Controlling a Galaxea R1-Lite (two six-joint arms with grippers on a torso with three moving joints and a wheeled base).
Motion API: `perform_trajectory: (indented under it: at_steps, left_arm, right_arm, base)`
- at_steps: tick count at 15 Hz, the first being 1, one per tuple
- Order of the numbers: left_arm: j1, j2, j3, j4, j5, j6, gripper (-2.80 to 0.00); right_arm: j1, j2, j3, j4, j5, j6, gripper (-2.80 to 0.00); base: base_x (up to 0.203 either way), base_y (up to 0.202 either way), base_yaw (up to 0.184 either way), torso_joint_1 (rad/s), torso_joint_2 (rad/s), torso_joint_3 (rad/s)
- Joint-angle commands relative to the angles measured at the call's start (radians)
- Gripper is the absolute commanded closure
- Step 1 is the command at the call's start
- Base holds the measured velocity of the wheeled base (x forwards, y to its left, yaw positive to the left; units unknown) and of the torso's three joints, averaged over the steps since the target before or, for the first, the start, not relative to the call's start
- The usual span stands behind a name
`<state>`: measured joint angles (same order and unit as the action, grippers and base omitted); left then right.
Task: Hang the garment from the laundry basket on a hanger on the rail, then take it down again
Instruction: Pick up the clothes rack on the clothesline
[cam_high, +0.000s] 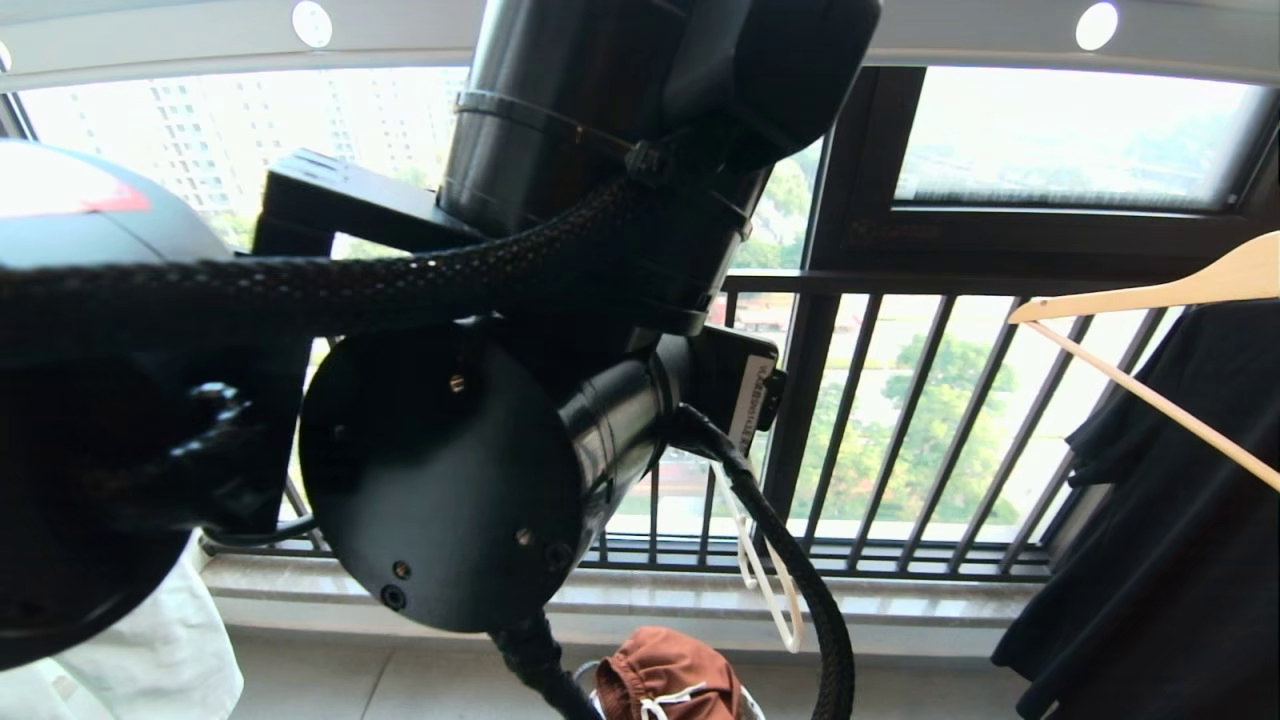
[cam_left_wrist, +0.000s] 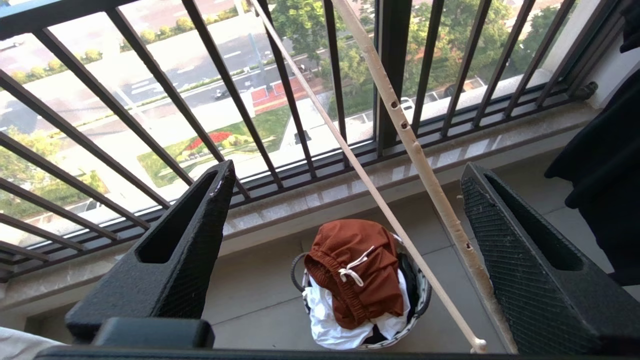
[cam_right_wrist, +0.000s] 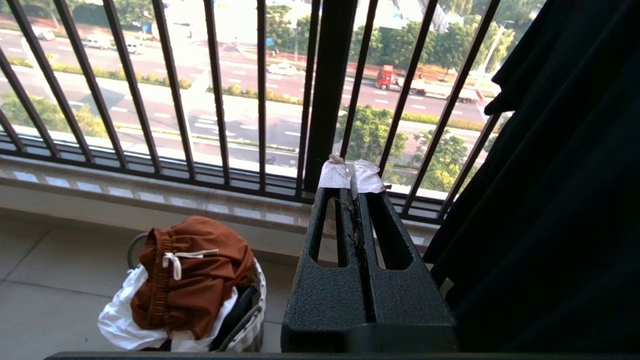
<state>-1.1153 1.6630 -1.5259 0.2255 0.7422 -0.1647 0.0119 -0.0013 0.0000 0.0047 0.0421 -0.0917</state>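
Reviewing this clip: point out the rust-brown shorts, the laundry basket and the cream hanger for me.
shorts (cam_left_wrist: 352, 270), left wrist view, on the brown cloth beside the drawstring.
laundry basket (cam_left_wrist: 424, 292), left wrist view, on its rim beside the shorts.
hanger (cam_left_wrist: 422, 165), left wrist view, on the thick cream arm with holes.

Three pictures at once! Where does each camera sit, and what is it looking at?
Head view: on the robot's head, facing the balustrade; the raised left arm fills it.
Left wrist view: behind the open left gripper, looking down at the shorts in the laundry basket, cream hanger between.
Right wrist view: behind the shut right gripper.
Shared: shorts, basket, balustrade.
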Motion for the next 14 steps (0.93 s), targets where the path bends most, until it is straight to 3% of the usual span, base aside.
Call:
perform_trajectory:
  at_steps: [1,10,14]
  left_arm:
    - [0.002,-0.030,0.035,0.001,0.029,0.002,-2.80]
    - [0.013,0.004,0.048,-0.002,0.035,-0.010,-2.80]
    - [0.014,0.022,0.049,-0.077,0.036,-0.010,-2.80]
  right_arm:
    - [0.000,0.001,0.000,0.000,0.001,0.000,0.00]
    - [0.000,0.001,0.000,0.000,0.001,-0.002,0.00]
    - [0.000,0.001,0.000,0.000,0.001,-0.002,0.00]
  base:
    - [0.000,0.000,0.000,0.000,0.00,0.000]
    - [0.000,0.000,0.000,0.000,0.00,0.000]
    - [0.000,0.000,0.000,0.000,0.00,0.000]
